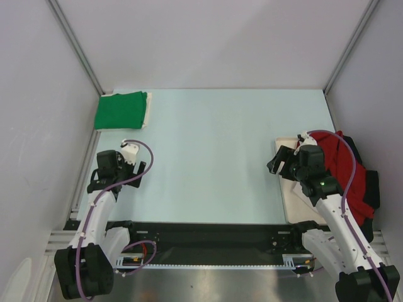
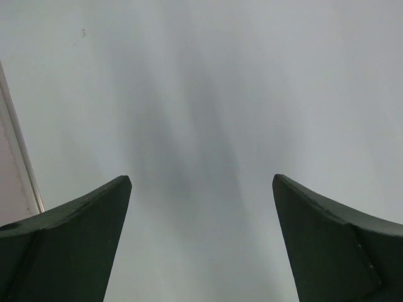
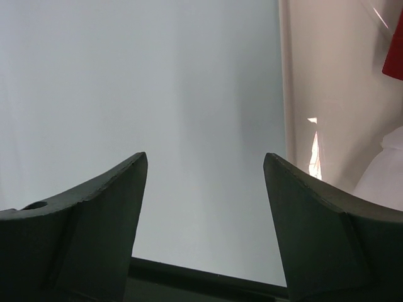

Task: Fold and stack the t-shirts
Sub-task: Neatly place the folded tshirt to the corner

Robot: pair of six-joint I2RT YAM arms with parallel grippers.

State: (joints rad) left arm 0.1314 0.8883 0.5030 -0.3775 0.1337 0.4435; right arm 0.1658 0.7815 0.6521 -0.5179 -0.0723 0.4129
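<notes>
A bright green t-shirt (image 1: 119, 111) lies folded at the table's far left corner, on top of a cream-white t-shirt (image 1: 147, 112) that shows only as an edge on its right. A crumpled red t-shirt (image 1: 345, 168) lies on a dark t-shirt (image 1: 373, 189) at the right; a red corner shows in the right wrist view (image 3: 395, 56). My left gripper (image 1: 121, 168) (image 2: 201, 179) is open and empty over bare table, below the green shirt. My right gripper (image 1: 283, 163) (image 3: 204, 156) is open and empty, just left of the red shirt.
A flat white tray (image 1: 291, 202) lies under the red and dark shirts at the right edge, and shows in the right wrist view (image 3: 327, 94). Grey walls enclose the table on the left, back and right. A black strip (image 1: 208, 236) runs along the near edge.
</notes>
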